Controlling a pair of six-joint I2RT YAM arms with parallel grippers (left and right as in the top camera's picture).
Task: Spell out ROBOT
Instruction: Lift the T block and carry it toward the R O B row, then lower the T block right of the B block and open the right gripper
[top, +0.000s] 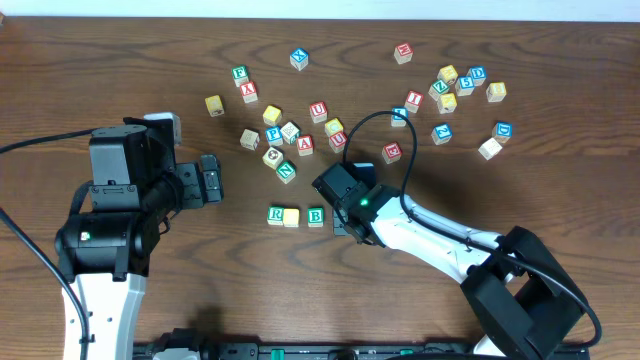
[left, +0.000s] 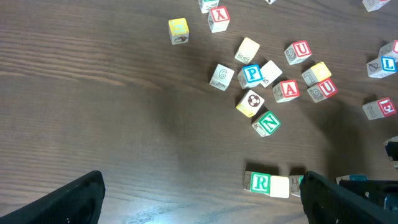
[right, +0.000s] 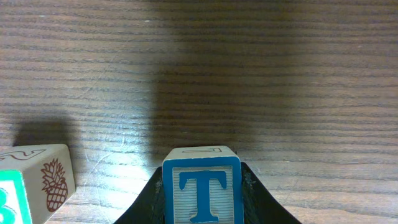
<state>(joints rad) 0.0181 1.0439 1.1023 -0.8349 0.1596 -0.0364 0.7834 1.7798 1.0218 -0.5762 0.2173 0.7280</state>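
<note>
Clamping T cube (right: 202, 186), right pincer (right: 202, 208) (near B cube (top: 316, 215))

The worktop (top: 120, 60) is a dark brown surface with a fine wood grain, and it fills all three views. In the overhead view the grain runs left to right. A pale strip (top: 500, 4) shows beyond the far edge; whether it is wall or floor cannot be told. Shadows are soft-edged. A broad dark shadow (right: 211, 93) lies on the worktop directly ahead of the right pincer (right: 202, 202). A bright reflection (right: 127, 168) sits just beside that pincer, toward the left of the right wrist view. A second, fainter reflection (left: 168, 214) lies on the bare wood between the fingers of the left pincer (left: 202, 199).
</note>
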